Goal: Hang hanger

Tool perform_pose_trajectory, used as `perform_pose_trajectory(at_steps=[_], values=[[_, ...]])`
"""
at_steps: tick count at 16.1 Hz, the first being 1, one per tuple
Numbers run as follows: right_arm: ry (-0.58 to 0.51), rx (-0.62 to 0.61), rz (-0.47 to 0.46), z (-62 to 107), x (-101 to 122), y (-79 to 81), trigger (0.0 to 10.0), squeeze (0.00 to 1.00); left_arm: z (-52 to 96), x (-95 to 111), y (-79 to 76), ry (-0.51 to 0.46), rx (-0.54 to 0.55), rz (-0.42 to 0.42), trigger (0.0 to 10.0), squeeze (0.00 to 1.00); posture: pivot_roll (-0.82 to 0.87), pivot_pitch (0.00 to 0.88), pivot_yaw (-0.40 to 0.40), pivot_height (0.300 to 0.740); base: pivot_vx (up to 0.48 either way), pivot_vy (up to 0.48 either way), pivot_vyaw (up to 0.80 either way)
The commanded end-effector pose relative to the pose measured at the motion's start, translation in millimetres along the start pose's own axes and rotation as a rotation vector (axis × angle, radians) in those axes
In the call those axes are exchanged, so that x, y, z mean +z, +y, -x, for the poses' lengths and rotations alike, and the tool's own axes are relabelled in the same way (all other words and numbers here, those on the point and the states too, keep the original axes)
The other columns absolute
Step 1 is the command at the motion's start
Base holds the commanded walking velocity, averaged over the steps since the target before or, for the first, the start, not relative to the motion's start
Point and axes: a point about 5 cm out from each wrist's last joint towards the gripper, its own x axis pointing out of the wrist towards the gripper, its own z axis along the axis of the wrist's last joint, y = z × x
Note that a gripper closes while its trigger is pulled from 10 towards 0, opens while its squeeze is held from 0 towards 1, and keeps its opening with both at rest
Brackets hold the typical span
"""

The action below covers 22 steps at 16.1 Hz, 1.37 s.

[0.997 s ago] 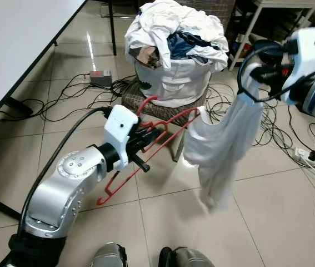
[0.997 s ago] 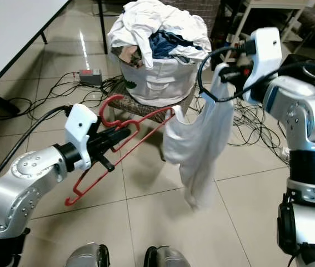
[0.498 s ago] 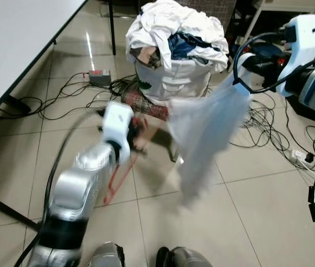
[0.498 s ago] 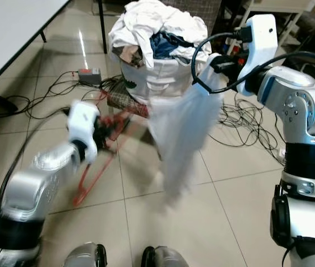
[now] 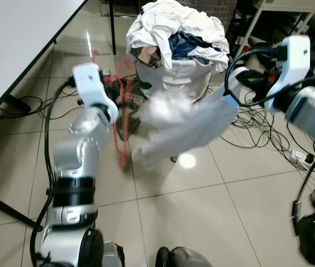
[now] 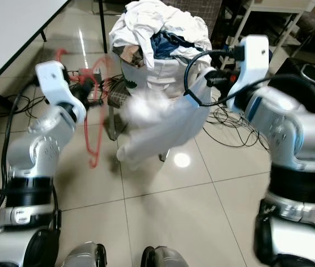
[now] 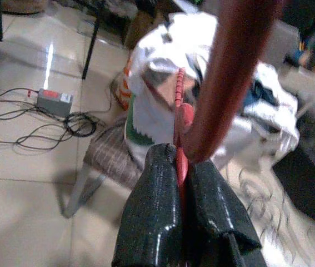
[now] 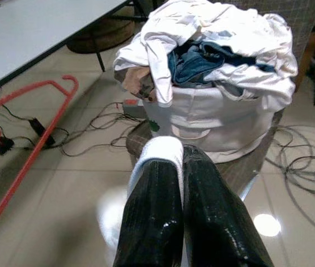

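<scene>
Red hanger (image 5: 121, 111) clamped in raised left gripper (image 7: 180, 167); right gripper (image 8: 180, 158) pinches white garment (image 5: 190, 125).

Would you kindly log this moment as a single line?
left gripper: shut on red hanger | right gripper: shut on white garment | laundry bag: overfull, behind

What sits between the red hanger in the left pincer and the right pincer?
The white garment, blurred, stretches from the right pincer toward the red hanger, with the laundry basket behind; seen in both eye views.
</scene>
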Motion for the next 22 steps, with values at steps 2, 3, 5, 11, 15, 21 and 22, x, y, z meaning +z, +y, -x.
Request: perform_pose_trajectory(at_steps=[2, 3, 5, 11, 15, 21, 22], values=[[-0.024, -0.049, -0.012, 7.9, -7, 2.7, 10.0, 0.0, -0.7, 8, 7.9, -0.059, 0.068, 0.073, 10.0, 0.0, -0.17, 0.084, -0.071, 0.74, 0.0, 0.0, 0.0], [-0.015, -0.053, -0.003, 8.1, -12, 5.1, 10.0, 0.0, -0.4, 6, 8.9, -0.038, 0.053, 0.021, 10.0, 0.0, -0.17, 0.085, -0.066, 0.74, 0.0, 0.0, 0.0], [-0.018, -0.07, 0.033, 4.1, -9, 5.1, 10.0, 0.0, 5.3, 3, 6.5, -0.021, -0.072, -0.211, 10.0, 0.0, -0.19, 0.082, -0.051, 0.74, 0.0, 0.0, 0.0], [-0.004, 0.036, 0.263, -10.1, 41, -11.1, 10.0, 0.0, 59.0, -8, 14.3, 0.066, -0.666, -0.534, 10.0, 0.0, -0.16, 0.092, -0.102, 0.74, 0.0, 0.0, 0.0], [0.103, 0.131, 0.293, -11.7, 46, -22.2, 10.0, 0.0, 79.2, 6, -8.1, 0.074, -0.884, -0.358, 10.0, 0.0, -0.16, 0.092, -0.113, 0.74, 0.0, 0.0, 0.0], [0.108, 0.04, 0.212, -26.1, 40, -30.4, 10.0, 0.0, 86.6, -16, -33.2, 0.194, -0.976, -0.282, 10.0, 0.0, -0.16, 0.083, -0.098, 0.74, 0.0, 0.0, 0.0], [0.108, 0.04, 0.208, -27.4, 39, -29.8, 10.0, 0.0, 87.3, -19, -34.3, 0.208, -0.978, -0.291, 10.0, 0.0, -0.16, 0.082, -0.096, 0.74, 0.0, 0.0, 0.0]])
